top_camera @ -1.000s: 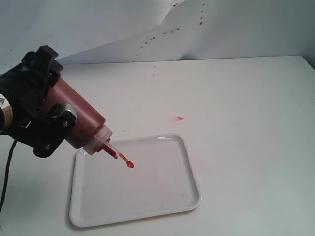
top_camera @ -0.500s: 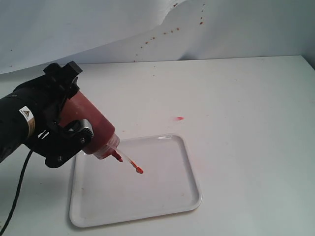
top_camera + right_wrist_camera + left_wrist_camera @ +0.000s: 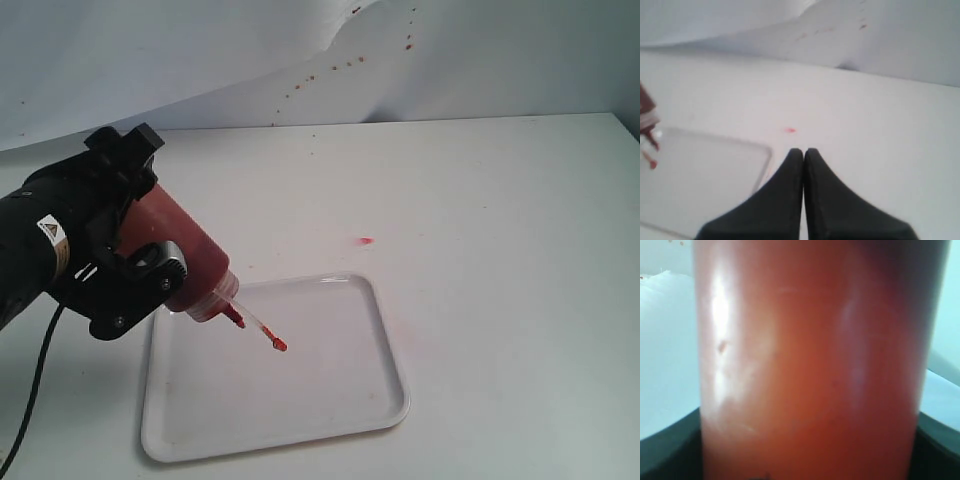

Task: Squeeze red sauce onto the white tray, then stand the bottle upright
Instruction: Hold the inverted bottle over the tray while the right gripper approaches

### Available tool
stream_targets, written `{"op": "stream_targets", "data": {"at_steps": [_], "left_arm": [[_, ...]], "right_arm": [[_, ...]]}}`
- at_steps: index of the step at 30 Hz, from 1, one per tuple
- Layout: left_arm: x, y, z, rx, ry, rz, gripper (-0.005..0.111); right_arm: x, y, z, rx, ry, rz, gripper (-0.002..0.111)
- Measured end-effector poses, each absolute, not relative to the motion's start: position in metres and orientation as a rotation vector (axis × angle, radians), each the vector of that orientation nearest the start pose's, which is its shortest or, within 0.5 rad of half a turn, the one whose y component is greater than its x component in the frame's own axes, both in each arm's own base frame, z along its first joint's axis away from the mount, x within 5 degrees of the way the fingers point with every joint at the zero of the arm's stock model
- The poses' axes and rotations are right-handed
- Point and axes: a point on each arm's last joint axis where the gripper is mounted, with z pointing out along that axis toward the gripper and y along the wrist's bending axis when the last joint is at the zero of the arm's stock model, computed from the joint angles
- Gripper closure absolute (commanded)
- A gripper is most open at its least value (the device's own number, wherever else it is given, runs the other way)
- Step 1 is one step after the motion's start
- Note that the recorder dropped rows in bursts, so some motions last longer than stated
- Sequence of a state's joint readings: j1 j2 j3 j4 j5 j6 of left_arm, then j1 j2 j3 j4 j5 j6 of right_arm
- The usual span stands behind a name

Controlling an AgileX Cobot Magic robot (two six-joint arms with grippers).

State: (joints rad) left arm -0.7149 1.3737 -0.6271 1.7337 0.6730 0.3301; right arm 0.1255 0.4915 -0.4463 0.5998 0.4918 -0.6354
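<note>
My left gripper [image 3: 140,215] is shut on the bottle [image 3: 185,255], an orange-red squeeze bottle held tilted with its nozzle pointing down over the white tray [image 3: 330,400]. A small blob of red sauce [image 3: 279,345] sits at the nozzle tip above about the middle of the tray; whether it touches the tray I cannot tell. The bottle [image 3: 810,365] fills the left wrist view, with dark fingers [image 3: 665,455] at its sides. My right gripper [image 3: 803,152] is shut and holds nothing, hovering off the tray [image 3: 715,185]; it does not appear in the exterior view.
A tiny pink-red smear [image 3: 366,241] lies on the white table beyond the tray's far right corner. The white backdrop [image 3: 330,70] behind the table carries small dark red specks. A black cable [image 3: 30,400] hangs from the left arm.
Over the last second my left arm carried the bottle to the right, bringing the nozzle tip further in over the tray. In the last half second it has barely moved.
</note>
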Motion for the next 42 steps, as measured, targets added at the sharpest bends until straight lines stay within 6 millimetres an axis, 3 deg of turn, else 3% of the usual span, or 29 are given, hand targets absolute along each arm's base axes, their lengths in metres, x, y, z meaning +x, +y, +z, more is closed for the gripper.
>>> {"op": "stream_targets", "data": {"at_steps": [4, 10, 16, 21, 24, 27, 31, 37, 42], "left_arm": [[0.230, -0.126, 0.235, -2.793, -1.032, -1.844, 0.107], [0.230, -0.126, 0.235, -2.793, -1.032, -1.844, 0.107], [0.230, -0.125, 0.235, -2.793, -1.038, -1.842, 0.107], [0.230, -0.125, 0.235, -2.794, -1.061, -1.843, 0.107], [0.230, -0.125, 0.235, -2.794, -1.064, -1.843, 0.107], [0.230, -0.126, 0.235, -2.796, -1.066, -1.842, 0.107], [0.229, -0.129, 0.233, -2.849, -1.053, -1.808, 0.107], [0.229, -0.131, 0.232, -2.892, -1.044, -1.781, 0.107], [0.229, -0.132, 0.232, -2.897, -1.041, -1.781, 0.107]], "right_arm": [[0.133, 0.056, 0.305, -0.664, 2.010, 0.347, 0.108], [0.192, 0.078, 0.305, -0.911, 2.085, 0.470, 0.108], [0.235, 0.103, 0.299, -1.300, 1.987, 0.724, 0.108], [0.272, 0.120, 0.288, -1.362, 1.889, 0.916, 0.106], [0.290, 0.128, 0.274, -1.410, 1.839, 0.952, 0.089], [0.306, 0.135, 0.260, -1.396, 1.839, 1.004, 0.060], [0.326, 0.142, 0.245, -1.234, 1.868, 1.082, 0.022], [0.340, 0.148, 0.228, -1.092, 1.897, 1.174, 0.017], [0.334, 0.168, 0.226, -1.121, 1.886, 1.170, 0.017]]}}
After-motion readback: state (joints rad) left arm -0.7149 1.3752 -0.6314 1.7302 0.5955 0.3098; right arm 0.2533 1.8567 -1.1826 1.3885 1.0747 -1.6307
